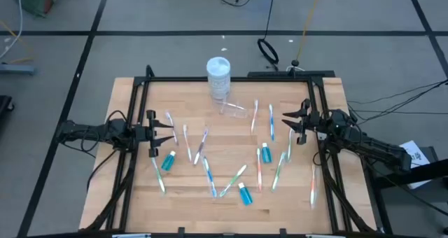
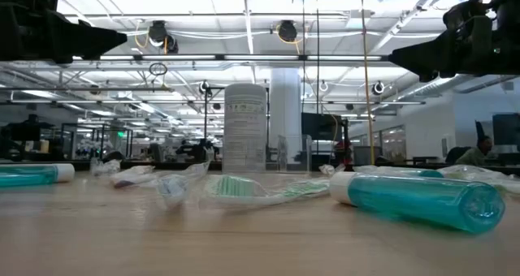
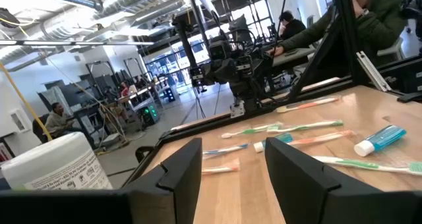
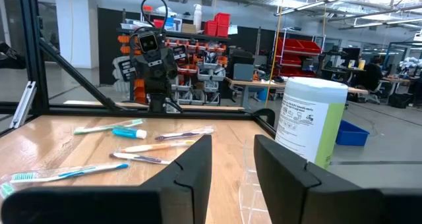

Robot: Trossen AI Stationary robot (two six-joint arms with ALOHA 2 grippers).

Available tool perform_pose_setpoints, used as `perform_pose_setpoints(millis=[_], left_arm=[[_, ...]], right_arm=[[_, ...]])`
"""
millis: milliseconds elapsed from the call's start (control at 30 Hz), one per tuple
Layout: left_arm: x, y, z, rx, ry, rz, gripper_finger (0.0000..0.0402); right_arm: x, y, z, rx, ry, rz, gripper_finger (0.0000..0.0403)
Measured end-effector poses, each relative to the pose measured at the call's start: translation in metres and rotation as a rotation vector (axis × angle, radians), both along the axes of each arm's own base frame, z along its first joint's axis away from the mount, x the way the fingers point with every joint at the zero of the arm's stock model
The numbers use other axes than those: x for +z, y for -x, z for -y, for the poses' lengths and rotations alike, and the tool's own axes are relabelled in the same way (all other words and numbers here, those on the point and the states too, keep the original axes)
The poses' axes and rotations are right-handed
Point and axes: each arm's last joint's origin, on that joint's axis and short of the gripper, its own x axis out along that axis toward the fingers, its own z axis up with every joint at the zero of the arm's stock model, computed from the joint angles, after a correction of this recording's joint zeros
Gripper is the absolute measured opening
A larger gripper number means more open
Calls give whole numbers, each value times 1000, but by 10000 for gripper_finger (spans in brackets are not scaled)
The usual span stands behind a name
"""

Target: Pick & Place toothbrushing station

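Cup [image 1: 234, 108] barely visible (clear, probably lying down) by jar [image 1: 218, 75]. Brushes [image 1: 204, 145] scattered on counter [image 1: 140, 189]. Left tool [image 1: 168, 131], right tool [image 1: 288, 121] both empty, parted.

pale wood-grain table [image 1: 140, 196] with a black frame round its edges. toothbrushes [image 1: 203, 145] all over it have pastel handles: blue, green, pinkish, and one orange-to-green one [image 1: 313, 184] by the right edge. three tubes [image 1: 245, 194] are see-through teal with white caps. the cup [image 1: 234, 108] near the far edge is plain clear plastic, and the jar [image 1: 218, 75] beside it is opaque white with a white lid and a white label with a lime green strip. both arms are dark, basically black
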Motion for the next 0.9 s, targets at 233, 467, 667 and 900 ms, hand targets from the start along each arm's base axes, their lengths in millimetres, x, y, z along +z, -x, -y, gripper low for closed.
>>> perform_pose_setpoints(millis=[233,467,667,900], left_arm=[[0,0,4,-152,55,0,172],[0,0,6,-230,155,-9,172],[0,0,5,-201,128,-5,172],[0,0,4,-146,109,-1,172]], right_arm=[[0,0,0,0,0,0,105],[0,0,0,0,0,0,105],[0,0,0,0,0,0,105],[0,0,0,0,0,0,105]])
